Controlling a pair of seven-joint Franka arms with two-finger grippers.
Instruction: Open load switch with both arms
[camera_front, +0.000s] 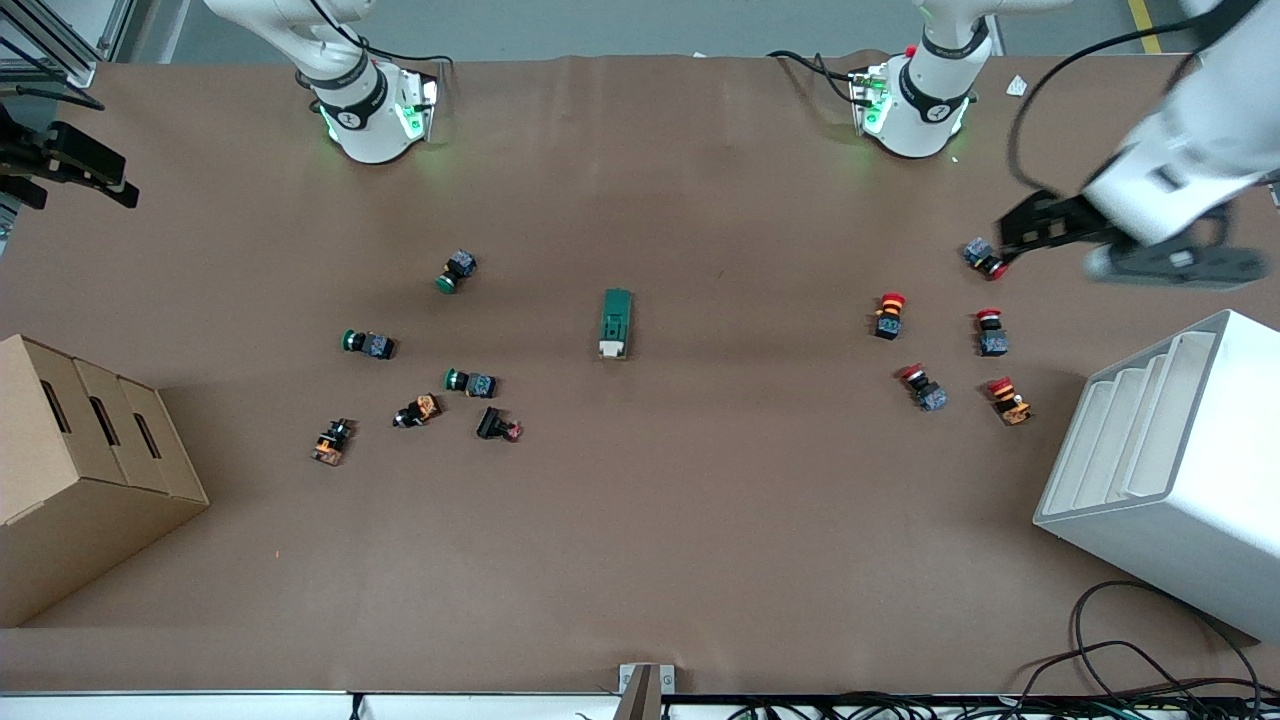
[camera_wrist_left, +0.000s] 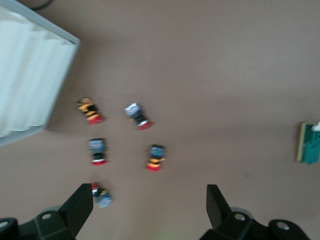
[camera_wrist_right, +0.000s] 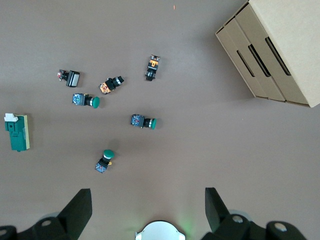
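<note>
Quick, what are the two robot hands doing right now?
Left end effector: open, holding nothing, over the red buttons.
Right end effector: open, holding nothing.

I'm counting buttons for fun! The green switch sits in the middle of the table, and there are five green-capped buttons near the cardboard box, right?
Almost. The green switch is in the middle, but the front view shows only three green-capped buttons toward the cardboard box. The other small parts there are black and orange.

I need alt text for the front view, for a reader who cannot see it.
A green load switch lies alone mid-table between two white arms. The left end effector, open, hangs over a red push button near a white rack; green push buttons lie toward a cardboard box.
</note>
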